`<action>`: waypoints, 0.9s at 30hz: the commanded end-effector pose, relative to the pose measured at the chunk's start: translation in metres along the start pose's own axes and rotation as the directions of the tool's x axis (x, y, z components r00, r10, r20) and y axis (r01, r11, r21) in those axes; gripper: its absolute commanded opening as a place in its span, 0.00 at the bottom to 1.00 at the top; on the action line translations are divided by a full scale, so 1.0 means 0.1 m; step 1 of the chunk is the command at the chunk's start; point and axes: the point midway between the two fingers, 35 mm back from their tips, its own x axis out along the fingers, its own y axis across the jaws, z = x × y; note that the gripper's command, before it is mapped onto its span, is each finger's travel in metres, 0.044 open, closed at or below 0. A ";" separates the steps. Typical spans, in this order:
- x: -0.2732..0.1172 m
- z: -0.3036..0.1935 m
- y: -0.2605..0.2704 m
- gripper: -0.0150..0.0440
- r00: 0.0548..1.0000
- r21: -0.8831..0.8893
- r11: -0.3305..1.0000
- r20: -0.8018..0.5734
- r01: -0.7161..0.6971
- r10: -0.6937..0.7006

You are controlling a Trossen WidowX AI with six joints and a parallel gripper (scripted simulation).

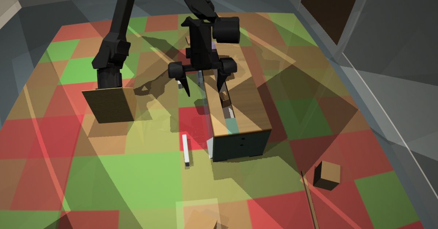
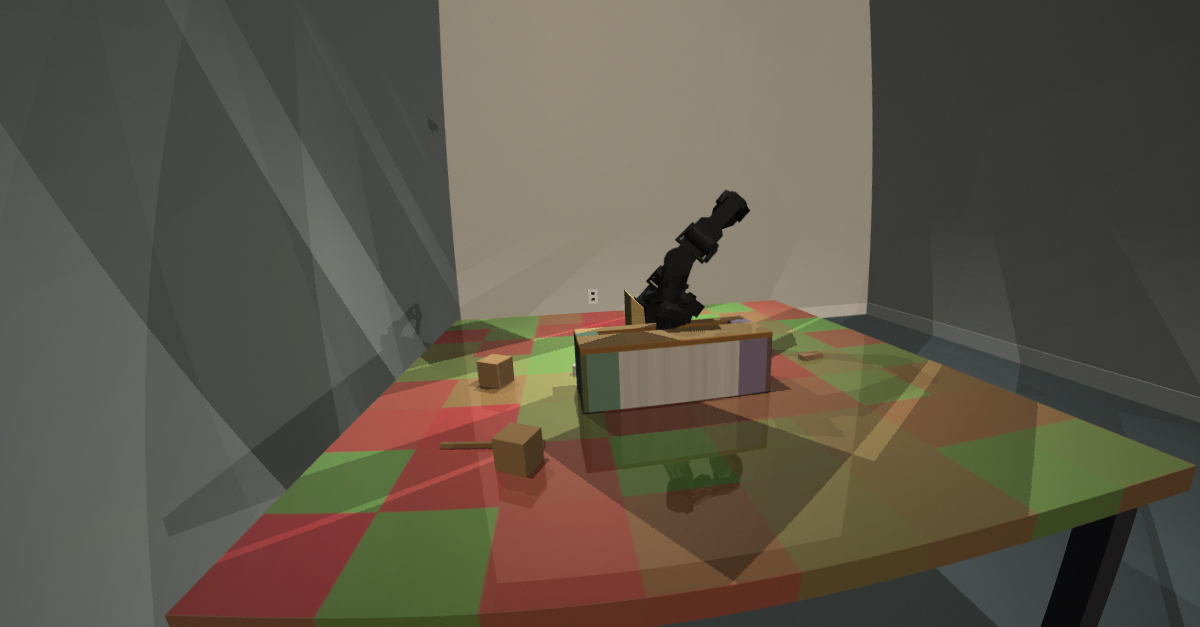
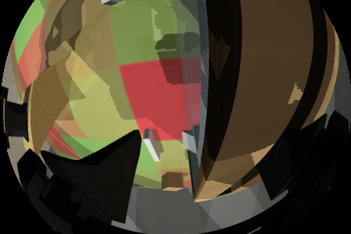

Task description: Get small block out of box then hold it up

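we have our black gripper (image 1: 203,89) spread wide and empty, one finger down in the slot of the long wooden-topped clear-fronted box (image 1: 248,104), the small brown block (image 1: 225,96) on its shelf, extraction and lift undone.
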 end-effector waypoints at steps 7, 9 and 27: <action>0.00 -0.03 0.01 0.93 1.000 0.002 1.000 -0.002 0.004 -0.004; 0.00 -0.05 0.01 0.93 1.000 0.002 1.000 -0.002 0.004 -0.004; 0.01 -0.07 0.01 0.93 1.000 0.002 1.000 -0.002 0.004 -0.004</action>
